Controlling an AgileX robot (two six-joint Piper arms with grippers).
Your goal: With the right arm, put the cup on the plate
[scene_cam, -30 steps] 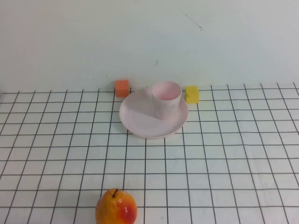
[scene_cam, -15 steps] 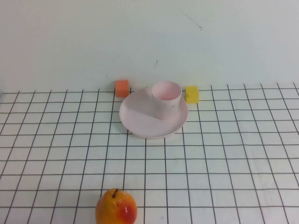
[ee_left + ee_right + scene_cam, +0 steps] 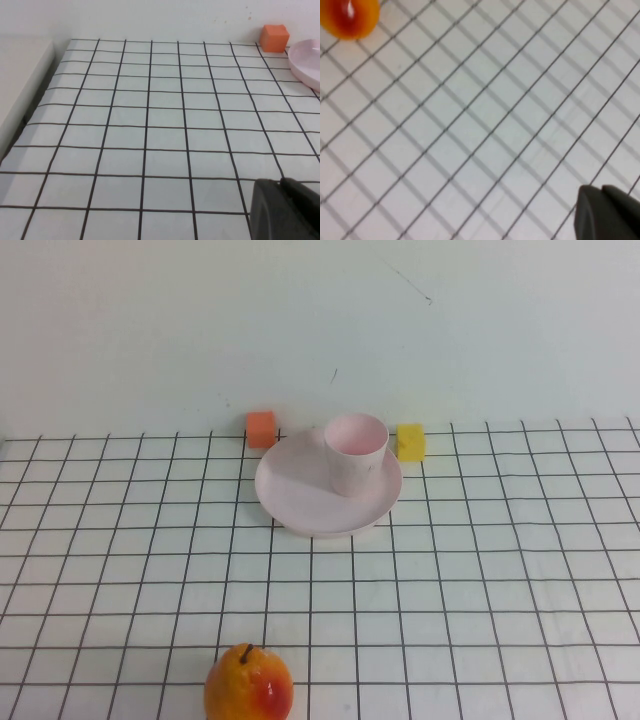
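The pale pink cup (image 3: 355, 452) stands upright on the back right part of the pale pink plate (image 3: 300, 502), at the far middle of the checked table. Neither arm shows in the high view. In the left wrist view my left gripper (image 3: 282, 186) is shut and empty, low over the checked cloth, with the plate's rim (image 3: 307, 62) far ahead of it. In the right wrist view my right gripper (image 3: 602, 192) is shut and empty above bare cloth, away from the cup.
An orange cube (image 3: 261, 428) sits behind the plate on the left and a yellow cube (image 3: 411, 441) on the right. An orange-red fruit (image 3: 249, 685) lies at the near edge. The white wall runs just behind the cubes.
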